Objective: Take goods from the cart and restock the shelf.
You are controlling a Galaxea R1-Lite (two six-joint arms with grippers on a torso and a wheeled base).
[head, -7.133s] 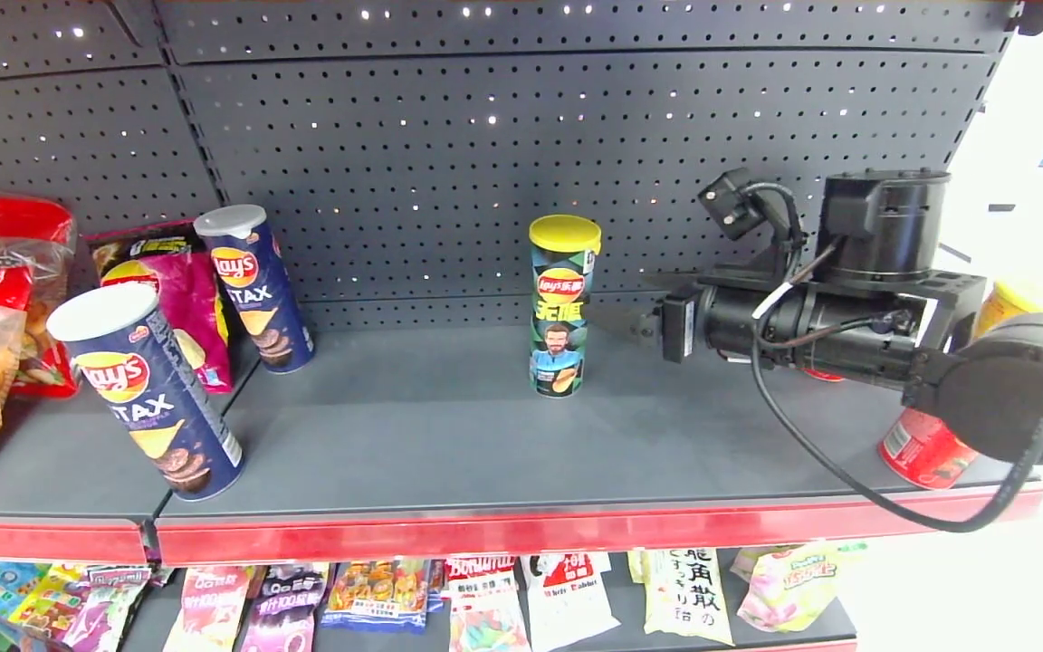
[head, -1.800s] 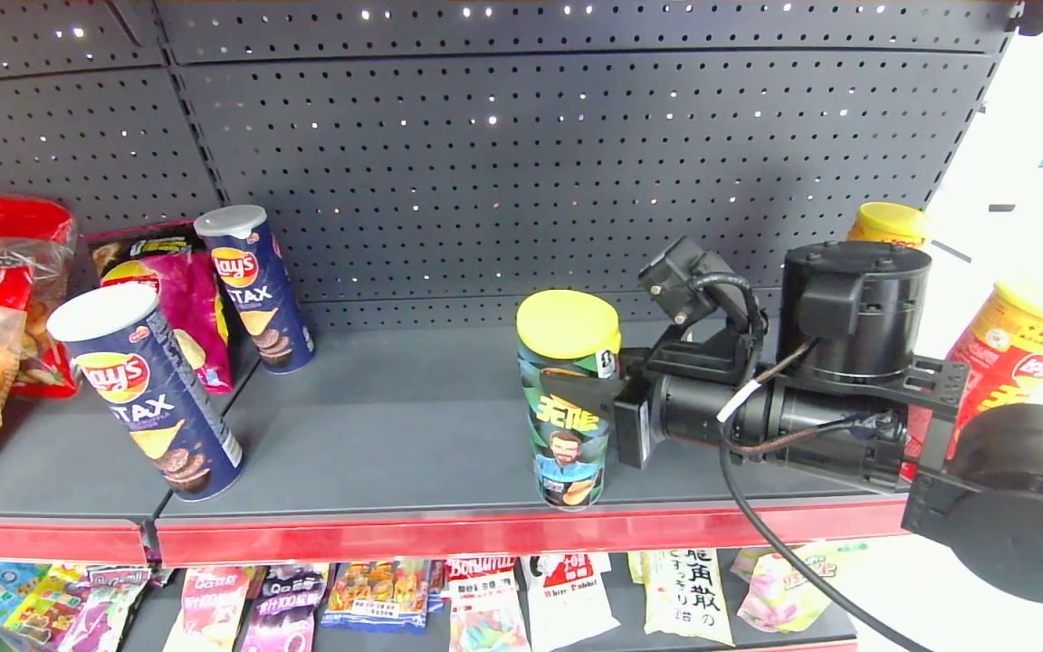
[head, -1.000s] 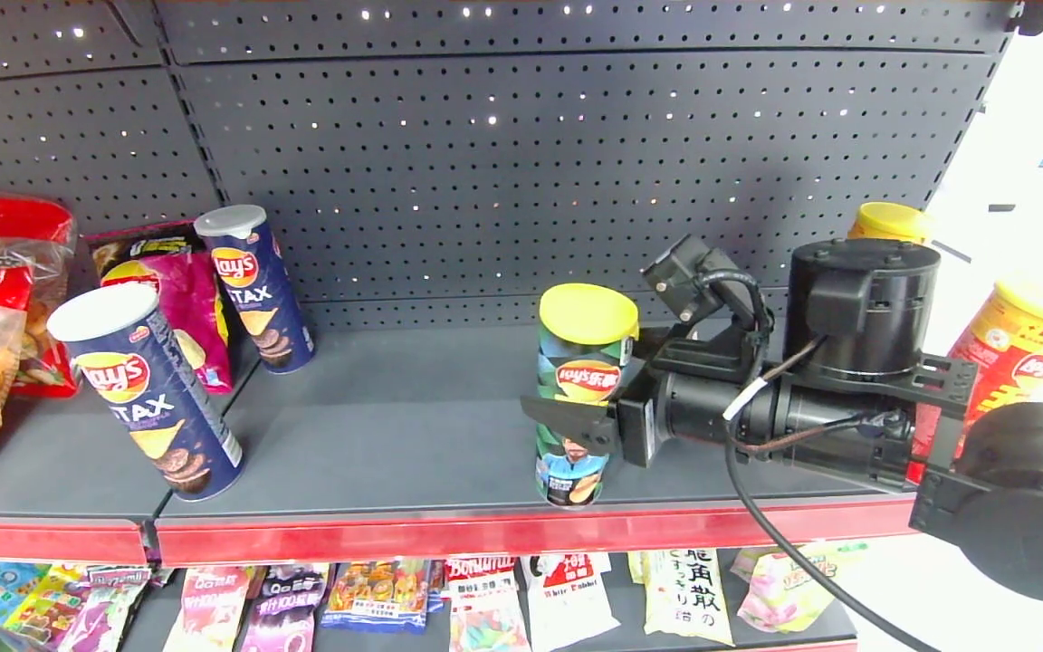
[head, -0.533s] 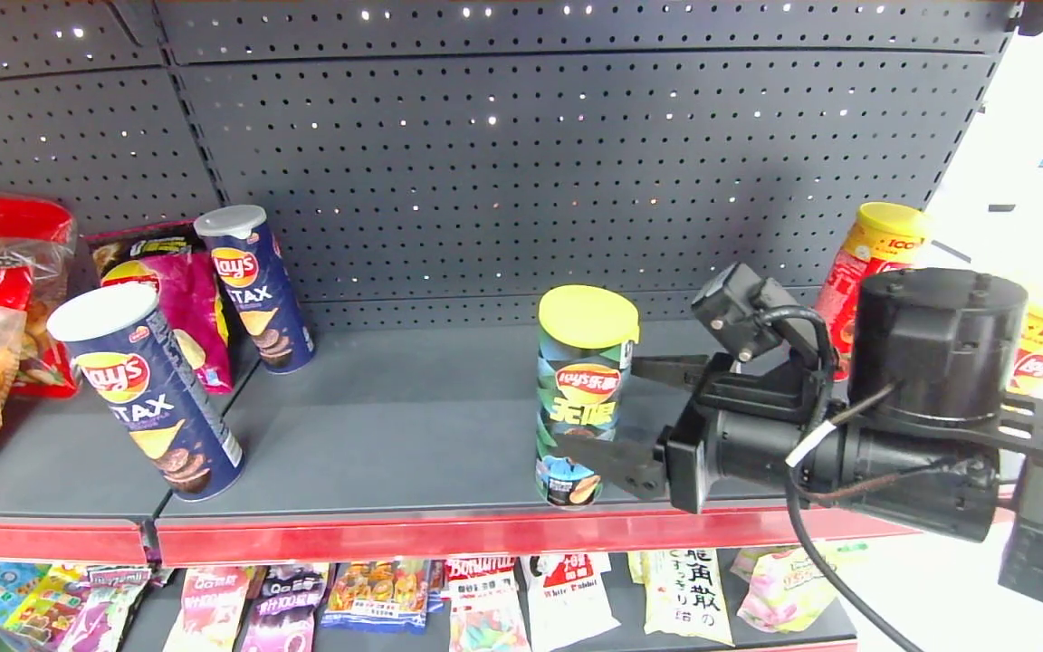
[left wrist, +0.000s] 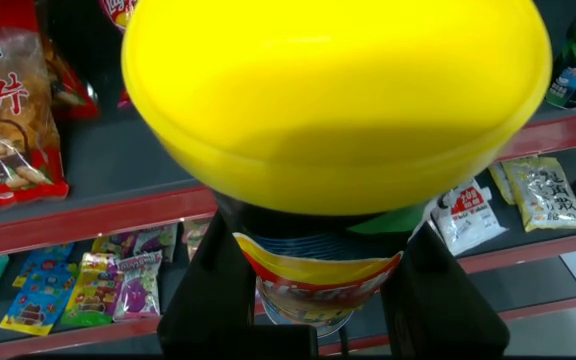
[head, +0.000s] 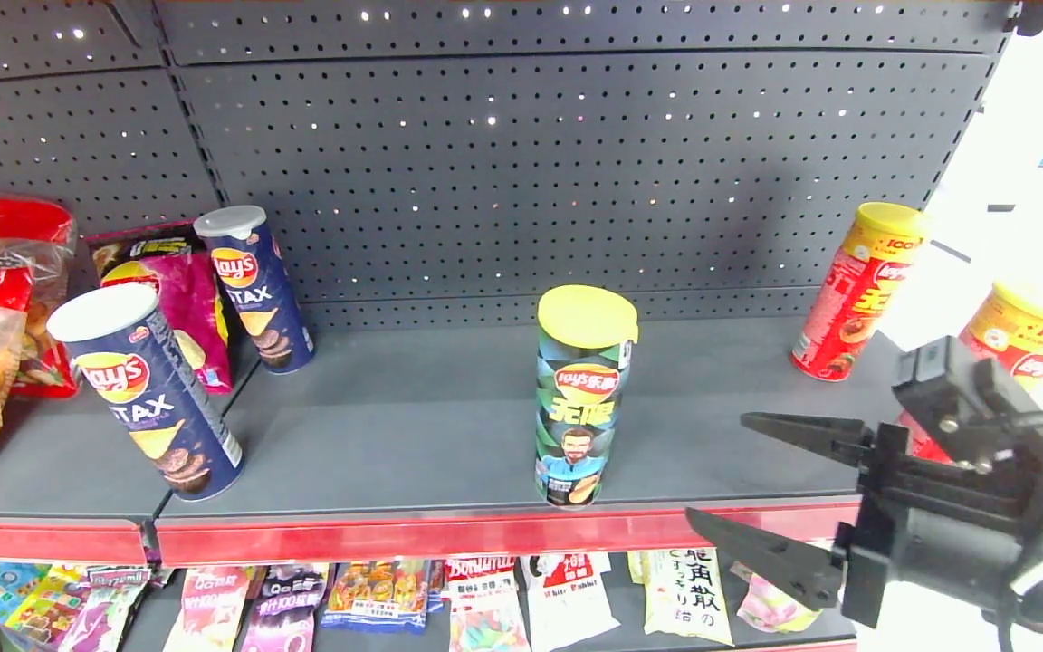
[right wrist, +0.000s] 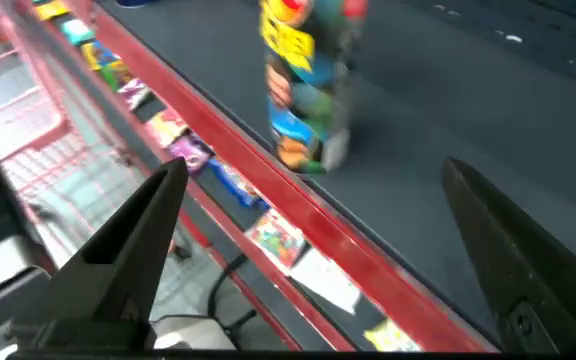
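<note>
Standing on the grey metal shelf (head: 413, 435), the green yellow-lidded tube (head: 580, 407) looks stocked; right claw (head: 716, 467) gapes wide, left claw (left wrist: 323, 300) clamps a second yellow-lidded tube (left wrist: 338, 90), unshelved.

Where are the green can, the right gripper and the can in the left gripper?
green can (head: 580, 407), head view, on its printed label.
right gripper (head: 716, 467), head view, midway between its open fingertips.
held can (left wrist: 338, 90), left wrist view, on its yellow lid.
</note>
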